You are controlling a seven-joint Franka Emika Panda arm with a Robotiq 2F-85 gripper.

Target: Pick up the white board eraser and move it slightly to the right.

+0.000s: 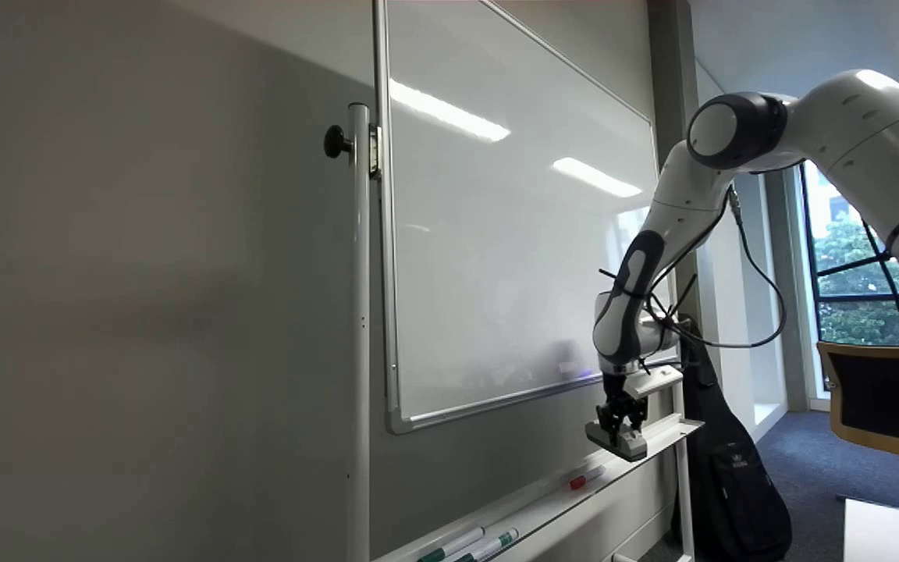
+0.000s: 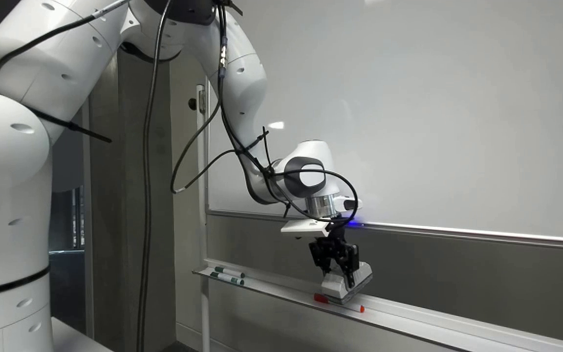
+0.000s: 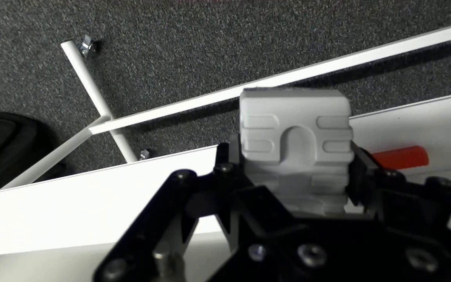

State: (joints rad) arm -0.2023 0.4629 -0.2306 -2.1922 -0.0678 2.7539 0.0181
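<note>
Whiteboard eraser (image 3: 296, 150): oblong block, off-white, with darker grey layer along underside. Upper face moulded: arch-shaped recess at centre, flanked on either side by paired oblong ridges. State: held in gripper (image 2: 337, 275), one finger against each long side; rear part hidden by gripper body in wrist view. Pose: long axis roughly crosswise to white tray (image 3: 92, 207); outline sloping in both exterior views, true tilt uncertain. Position: over tray, upper end in wrist view showing past tray edge; gap or contact beneath not discernible.
</note>
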